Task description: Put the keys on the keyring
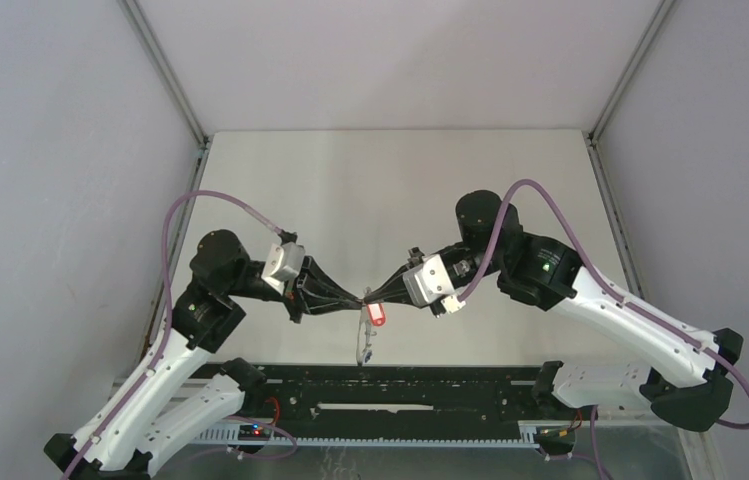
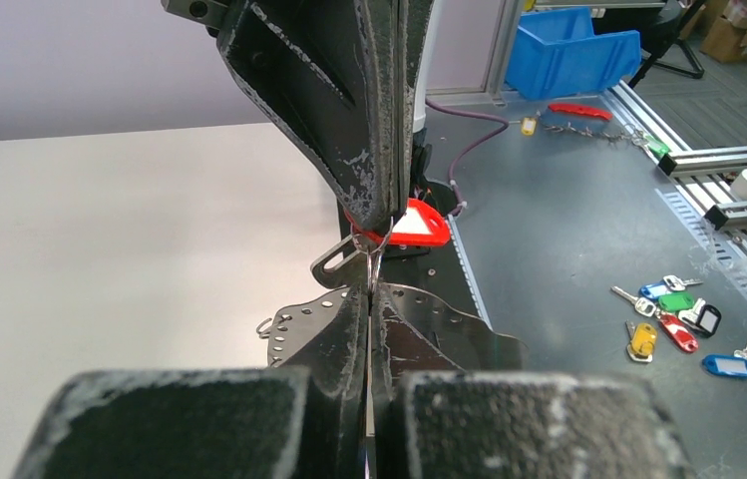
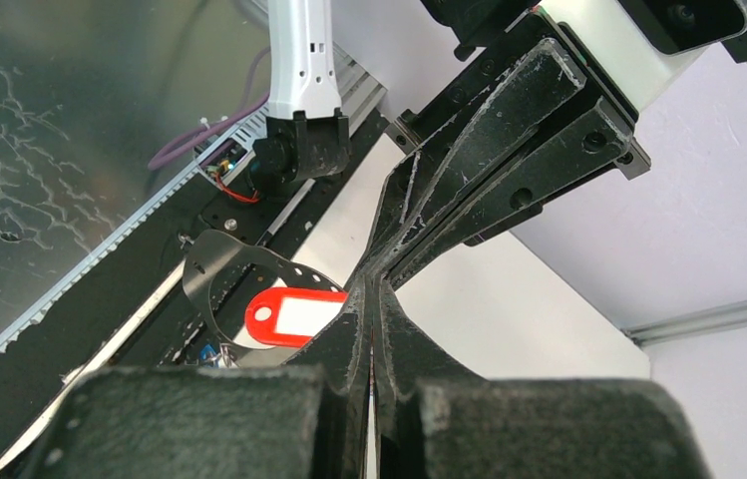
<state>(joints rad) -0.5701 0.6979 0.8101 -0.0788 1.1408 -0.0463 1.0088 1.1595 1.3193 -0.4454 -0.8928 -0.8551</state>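
My two grippers meet tip to tip above the table's near edge, left gripper (image 1: pixel 358 298) and right gripper (image 1: pixel 372 295), both shut. The keyring (image 2: pixel 294 324), a thin grey ring with small holes along its rim, hangs at the left fingertips, which pinch its edge. The red key (image 2: pixel 419 225) dangles right behind the right gripper's tips, which close on its thin wire loop. In the right wrist view the red key (image 3: pixel 294 316) lies inside the keyring's (image 3: pixel 211 279) arc, with a small blue piece (image 3: pixel 207 351) below it. From above, the keyring (image 1: pixel 365 345) hangs just left of the red key (image 1: pixel 378 315).
A black rail (image 1: pixel 400 390) runs along the near edge under the grippers. Beyond the table, on a grey bench, lie several spare coloured keys (image 2: pixel 673 319), a blue bin (image 2: pixel 568 50) and a red tool (image 2: pixel 578 110). Grey walls stand on both sides.
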